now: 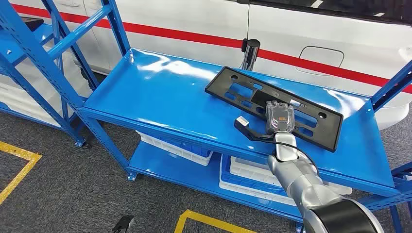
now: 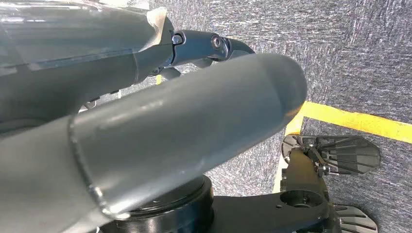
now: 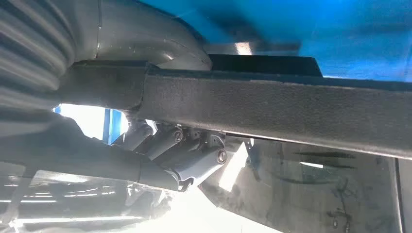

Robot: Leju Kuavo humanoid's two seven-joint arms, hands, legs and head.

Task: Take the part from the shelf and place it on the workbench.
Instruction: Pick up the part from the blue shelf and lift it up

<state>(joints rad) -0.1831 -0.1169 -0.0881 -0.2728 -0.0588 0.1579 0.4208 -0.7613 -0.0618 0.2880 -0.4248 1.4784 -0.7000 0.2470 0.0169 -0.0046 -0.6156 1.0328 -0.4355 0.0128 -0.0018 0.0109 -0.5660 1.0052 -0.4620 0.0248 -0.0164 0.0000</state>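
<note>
Nearest, the silver right arm reaches up over the shelf edge. Right hand [image 1: 279,118] lies on the flat black plastic plate-frame part [image 1: 243,92]; in the right wrist view the thumb [image 3: 145,39] and dark fingers [image 3: 189,155] clamp the part's edge [image 3: 272,109] between them. The part is held above the glossy blue metal shelf [image 1: 160,97]. Left hand [image 2: 160,131] hangs above grey carpet, open and empty. Beyond stands a white car with a red stripe [image 1: 194,34].
</note>
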